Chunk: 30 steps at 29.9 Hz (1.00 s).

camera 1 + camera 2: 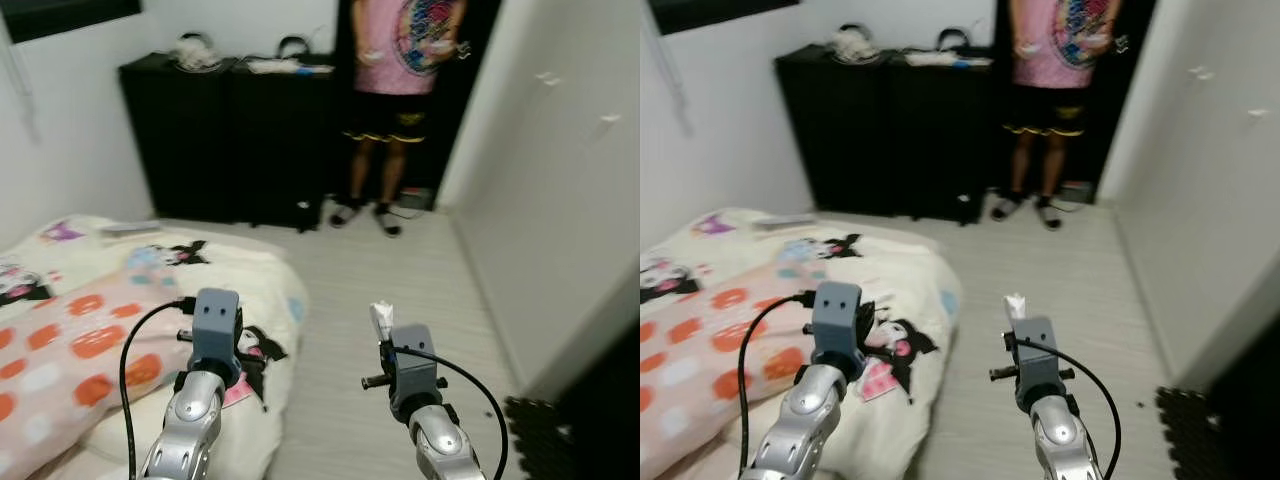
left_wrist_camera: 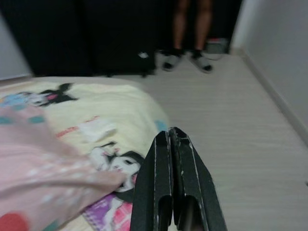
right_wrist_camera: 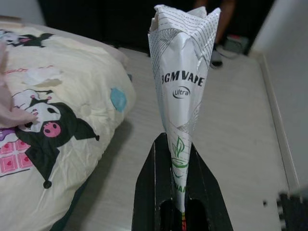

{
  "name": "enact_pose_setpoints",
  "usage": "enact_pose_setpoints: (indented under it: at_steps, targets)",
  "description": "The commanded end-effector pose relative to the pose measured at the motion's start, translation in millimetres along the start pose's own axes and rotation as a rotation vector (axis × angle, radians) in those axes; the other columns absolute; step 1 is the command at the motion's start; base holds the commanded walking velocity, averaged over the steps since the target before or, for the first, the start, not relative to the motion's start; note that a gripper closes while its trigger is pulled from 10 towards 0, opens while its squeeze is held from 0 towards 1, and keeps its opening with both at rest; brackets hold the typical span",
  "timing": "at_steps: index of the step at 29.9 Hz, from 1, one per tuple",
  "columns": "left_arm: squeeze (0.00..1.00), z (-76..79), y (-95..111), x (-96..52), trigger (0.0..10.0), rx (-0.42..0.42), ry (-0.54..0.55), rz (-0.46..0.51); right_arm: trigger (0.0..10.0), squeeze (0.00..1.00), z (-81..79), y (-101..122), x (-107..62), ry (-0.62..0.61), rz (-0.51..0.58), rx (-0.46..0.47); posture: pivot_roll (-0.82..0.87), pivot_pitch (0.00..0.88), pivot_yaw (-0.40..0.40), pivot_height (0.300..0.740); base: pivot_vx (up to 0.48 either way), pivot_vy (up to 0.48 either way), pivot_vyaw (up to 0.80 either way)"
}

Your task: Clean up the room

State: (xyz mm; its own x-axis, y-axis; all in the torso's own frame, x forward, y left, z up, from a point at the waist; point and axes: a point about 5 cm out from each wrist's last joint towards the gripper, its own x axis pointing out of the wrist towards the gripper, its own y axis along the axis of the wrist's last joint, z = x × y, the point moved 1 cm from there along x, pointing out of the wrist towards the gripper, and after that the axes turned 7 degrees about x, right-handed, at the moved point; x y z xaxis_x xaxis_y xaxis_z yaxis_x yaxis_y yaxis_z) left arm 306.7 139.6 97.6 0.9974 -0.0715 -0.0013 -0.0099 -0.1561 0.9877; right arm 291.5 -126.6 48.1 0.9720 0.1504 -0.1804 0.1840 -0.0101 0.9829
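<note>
Nearest the camera, the right gripper (image 3: 179, 159) is raised above the pale wooden floor (image 1: 420, 290), its jaws clamped on a crumpled white paper wrapper (image 3: 182, 72) printed with "BGM VAPE Ultra", which stands upright between them. Beside it, the left gripper (image 2: 171, 139) is held over the edge of the bed (image 1: 250, 275), its jaws pressed together with nothing between them. On the bed, a cream cartoon-print sheet (image 2: 110, 108) is spread, with a pink spotted blanket (image 1: 80, 345) and a small crumpled white tissue (image 2: 96, 129) lying on it. Farther back, black cabinets (image 1: 230, 140) are set against the wall, cluttered on top. A person (image 1: 395, 90) in a pink shirt and black shorts is standing in the dark doorway beside them.
</note>
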Motion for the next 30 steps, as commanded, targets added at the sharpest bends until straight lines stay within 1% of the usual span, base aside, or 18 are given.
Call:
enact_pose_setpoints:
  at_steps: [1, 4, 8, 12, 16, 18, 20, 22, 26, 30]
  targets:
    - [0.0, 0.1, -1.7, -0.4, 10.0, 0.018, -0.004, -0.01, 10.0, 0.0, -2.0, -4.1, -0.3, 0.008, -0.01, 0.003, 0.06, 0.036, -0.022, 0.74, 0.0, 0.0, -0.8]
    - [0.0, -5.1, 3.9, 0.8, 10.0, 0.038, -0.006, 0.003, 10.0, 0.0, -2.4, -6.0, 0.0, 0.006, -0.014, 0.011, 0.08, 0.039, -0.026, 0.74, 0.0, 0.0, -0.8]
    - [0.0, -8.3, 6.7, 1.1, 10.0, 0.054, -0.006, 0.009, 10.0, 0.0, -2.3, -6.7, 0.5, 0.005, -0.015, 0.013, 0.09, 0.039, -0.025, 0.74, 0.0, 0.0, -0.8]
    - [0.0, -14.6, 12.9, 1.8, 10.0, 0.071, 0.013, 0.022, 10.0, 0.0, -0.4, -6.0, 1.7, 0.003, -0.011, 0.015, 0.11, 0.038, -0.024, 0.74, 0.0, 0.0, -0.8]
    - [0.0, -15.5, 13.6, 2.0, 10.0, 0.071, 0.018, 0.023, 10.0, 0.0, 0.4, -5.9, 2.2, 0.001, -0.01, 0.015, 0.11, 0.036, -0.025, 0.74, 0.0, 0.0, -0.8]
    - [0.0, -15.9, 12.7, 2.2, 10.0, 0.064, 0.023, 0.024, 10.0, 0.0, 0.5, -5.2, 3.0, 0.0, -0.008, 0.019, 0.09, 0.034, -0.025, 0.74, 0.0, 0.0, -0.8]
    - [0.0, -16.0, -2.1, 0.2, 10.0, 0.039, 0.052, -0.001, 10.0, 0.0, -1.7, -4.2, 4.9, 0.006, -0.008, 0.015, 0.06, 0.03, -0.031, 0.74, 0.0, 0.0, -0.8]
    - [0.0, -15.9, -11.8, -1.9, 10.0, 0.031, 0.07, -0.024, 10.0, 0.0, -2.9, -4.2, 5.6, 0.013, -0.008, 0.003, 0.05, 0.028, -0.028, 0.74, 0.0, 0.0, -0.8]
    - [0.0, -7.9, -10.6, -3.2, 10.0, 0.011, 0.059, -0.022, 10.0, 0.0, 0.9, -3.9, 4.4, 0.012, -0.011, -0.001, 0.06, 0.03, -0.051, 0.74, 0.0, 0.0, -0.8]
    - [0.0, -5.3, -9.0, -3.3, 10.0, 0.011, 0.046, -0.016, 10.0, 0.0, 1.7, -4.1, 3.6, 0.012, -0.014, -0.005, 0.07, 0.031, -0.055, 0.74, 0.0, 0.0, -0.8]
